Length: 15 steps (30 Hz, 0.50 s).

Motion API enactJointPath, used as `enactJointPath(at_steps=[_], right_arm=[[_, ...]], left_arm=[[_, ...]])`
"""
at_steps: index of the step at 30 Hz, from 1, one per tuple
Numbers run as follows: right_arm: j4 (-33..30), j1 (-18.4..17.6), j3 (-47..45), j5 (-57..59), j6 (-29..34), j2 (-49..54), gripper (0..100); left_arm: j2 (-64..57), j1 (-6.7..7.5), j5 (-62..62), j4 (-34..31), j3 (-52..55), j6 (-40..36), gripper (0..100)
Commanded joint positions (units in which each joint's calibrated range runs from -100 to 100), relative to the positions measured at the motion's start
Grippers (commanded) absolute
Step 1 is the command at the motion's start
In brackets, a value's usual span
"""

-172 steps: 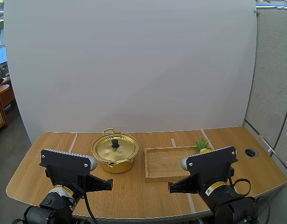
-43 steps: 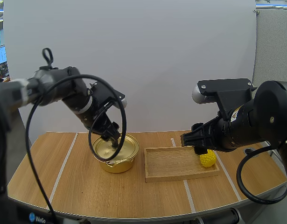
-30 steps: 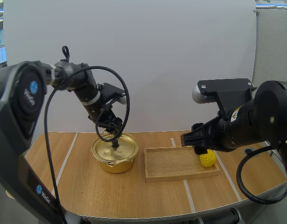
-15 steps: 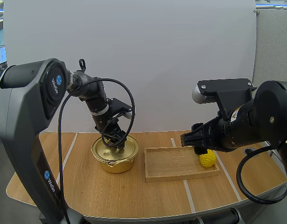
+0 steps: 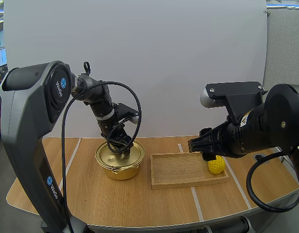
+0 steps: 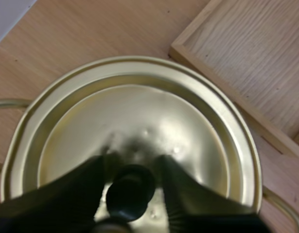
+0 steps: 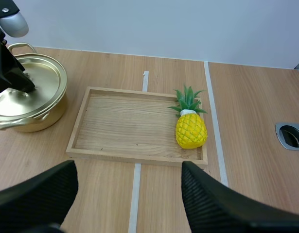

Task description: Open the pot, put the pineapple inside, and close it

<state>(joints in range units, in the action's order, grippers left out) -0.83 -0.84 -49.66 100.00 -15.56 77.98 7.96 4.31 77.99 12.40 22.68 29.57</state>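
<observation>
A gold pot (image 5: 120, 160) stands on the table with its lid (image 6: 139, 116) on. My left gripper (image 5: 121, 144) is down on the lid, its two fingers standing apart on either side of the black knob (image 6: 131, 191) with thin gaps left. The yellow pineapple (image 7: 190, 128) with green leaves stands upright in the far right corner of the wooden tray (image 7: 120, 154). My right gripper (image 7: 129, 170) hangs open above the table, in front of the tray, nothing between its fingers. In the high view it (image 5: 200, 145) hovers over the tray's right part, just above the pineapple (image 5: 216, 166).
The tray (image 5: 188, 183) lies just right of the pot. A round metal-rimmed hole (image 7: 291, 136) sits in the table to the right of the tray. White tape lines (image 7: 135, 194) cross the wooden tabletop. Bare table lies in front of pot and tray.
My left gripper has come down over the lid and its fingers have opened around the knob. The right arm has risen; the pineapple and tray have not moved.
</observation>
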Motion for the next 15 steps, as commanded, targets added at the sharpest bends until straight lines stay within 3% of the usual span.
enactJointPath(at_steps=[1, 8, 15], right_arm=[[-0.4, 0.2, 0.7, 0.0, -0.1, 0.1, 100], [-0.4, 0.2, 0.7, 0.0, -0.1, 0.1, 100], [-0.4, 0.2, 0.7, 0.0, -0.1, 0.1, 100]], left_arm=[[0.9, 0.21, -0.3, -1.0, 0.1, -0.3, 1], [-1.9, 0.21, 1.9, -1.1, -0.6, -0.3, 0], [-10.8, 0.21, 8.4, -1.1, -7.6, -1.6, 0]])
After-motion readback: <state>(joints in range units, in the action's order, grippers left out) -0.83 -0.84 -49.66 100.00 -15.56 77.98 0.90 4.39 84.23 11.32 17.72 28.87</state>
